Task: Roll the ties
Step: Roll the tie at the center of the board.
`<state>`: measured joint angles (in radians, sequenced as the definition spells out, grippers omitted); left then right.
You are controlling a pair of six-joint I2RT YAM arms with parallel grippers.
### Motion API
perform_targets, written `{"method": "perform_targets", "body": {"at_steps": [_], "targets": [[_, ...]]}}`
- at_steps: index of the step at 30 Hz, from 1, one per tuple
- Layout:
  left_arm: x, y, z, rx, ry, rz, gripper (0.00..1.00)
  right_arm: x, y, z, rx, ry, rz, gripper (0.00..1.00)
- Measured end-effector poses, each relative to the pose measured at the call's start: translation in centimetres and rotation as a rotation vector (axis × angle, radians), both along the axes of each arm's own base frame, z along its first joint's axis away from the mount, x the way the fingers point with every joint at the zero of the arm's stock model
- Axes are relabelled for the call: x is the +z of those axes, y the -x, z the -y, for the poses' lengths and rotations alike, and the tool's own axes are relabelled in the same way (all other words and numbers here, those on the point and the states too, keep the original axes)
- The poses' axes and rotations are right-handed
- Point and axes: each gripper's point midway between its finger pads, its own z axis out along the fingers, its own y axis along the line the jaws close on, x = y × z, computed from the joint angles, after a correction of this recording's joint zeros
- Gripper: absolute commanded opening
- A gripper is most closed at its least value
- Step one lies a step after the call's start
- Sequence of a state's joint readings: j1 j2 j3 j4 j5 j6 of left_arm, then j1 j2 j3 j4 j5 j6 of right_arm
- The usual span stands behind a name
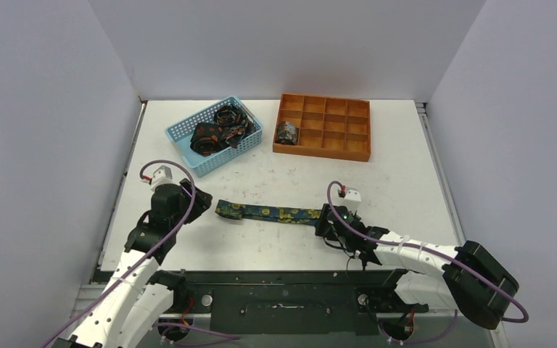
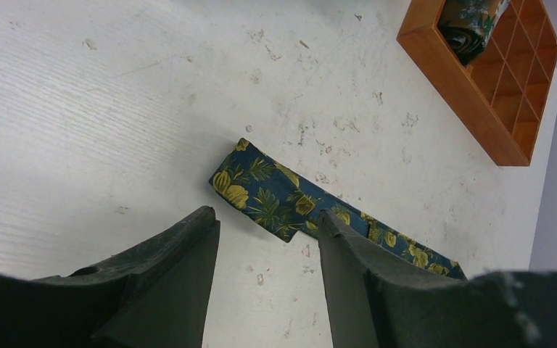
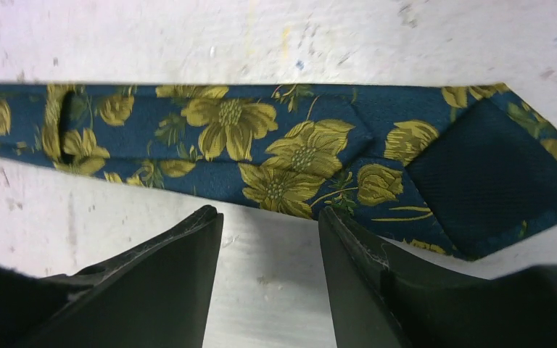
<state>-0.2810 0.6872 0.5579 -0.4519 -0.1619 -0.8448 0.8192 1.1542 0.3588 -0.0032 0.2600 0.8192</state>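
On the scuffed white table (image 1: 406, 167), top view, a long navy fabric necktie with yellow floral print (image 1: 268, 212) lies flat between the left gripper (image 1: 201, 203) and the right gripper (image 1: 324, 221). Left wrist cam: jaws spread, holding nothing, the tie's end just ahead. Right wrist cam: same deal, spread and holding nothing just beside the other end.

Bright, even white light falls from above. The tabletop (image 1: 406, 167) looks nearly overexposed, without hard glare. Shadows are soft and short. The tie (image 3: 261, 145) is sharp close up; the right pincer (image 3: 268, 217) is dark with little detail.
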Motion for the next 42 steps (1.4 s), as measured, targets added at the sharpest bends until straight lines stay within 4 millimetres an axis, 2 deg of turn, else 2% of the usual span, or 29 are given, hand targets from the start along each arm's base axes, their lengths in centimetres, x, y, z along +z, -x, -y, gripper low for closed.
{"method": "perform_targets", "body": {"at_steps": [5, 13, 14, 17, 18, 21, 25, 27, 29, 32, 35, 38, 42], "targets": [[-0.6, 0.3, 0.4, -0.018, 0.016, -0.014, 0.50, -0.2, -1.8, 2.2, -0.131, -0.042, -0.006, 0.56], [-2.0, 0.9, 0.6, -0.028, 0.037, -0.032, 0.53, -0.1, -6.0, 5.5, -0.289, -0.091, 0.009, 0.56], [-2.1, 0.9, 0.6, -0.030, 0.038, -0.034, 0.58, -0.1, -6.2, 5.6, -0.289, -0.091, 0.010, 0.57], [-2.5, 0.8, 0.8, -0.038, 0.044, -0.037, 0.92, 0.0, -5.8, 5.0, -0.233, -0.069, 0.013, 0.61], [-2.7, 0.8, 0.9, -0.044, 0.045, -0.041, 0.97, 0.0, -5.5, 4.5, -0.205, -0.057, 0.012, 0.61], [-3.7, 0.9, 1.2, -0.046, 0.069, -0.066, 0.96, 0.9, -3.8, 0.9, -0.041, -0.010, 0.008, 0.62], [-5.1, 1.1, 2.0, -0.064, 0.111, -0.089, 0.97, 4.7, -4.0, -5.5, 0.155, -0.095, 0.069, 0.61], [-5.5, 1.0, 2.4, -0.075, 0.132, -0.089, 1.00, 5.9, -4.3, -8.1, 0.226, -0.151, 0.077, 0.60], [-5.9, 0.8, 2.8, -0.082, 0.151, -0.091, 0.93, 6.4, -4.4, -10.9, 0.301, -0.195, 0.068, 0.60], [-6.8, 0.6, 3.3, -0.091, 0.169, -0.121, 0.89, 5.8, -4.0, -14.4, 0.394, -0.232, 0.034, 0.61], [-7.8, 0.8, 3.3, -0.089, 0.165, -0.166, 0.88, 4.5, -3.4, -16.9, 0.450, -0.279, -0.018, 0.66], [-8.3, 0.9, 3.2, -0.085, 0.161, -0.184, 0.87, 3.3, -3.0, -17.7, 0.450, -0.325, -0.071, 0.67], [-8.1, 0.7, 3.0, -0.077, 0.158, -0.174, 0.87, 2.9, -3.4, -18.9, 0.430, -0.419, -0.106, 0.66]]}}
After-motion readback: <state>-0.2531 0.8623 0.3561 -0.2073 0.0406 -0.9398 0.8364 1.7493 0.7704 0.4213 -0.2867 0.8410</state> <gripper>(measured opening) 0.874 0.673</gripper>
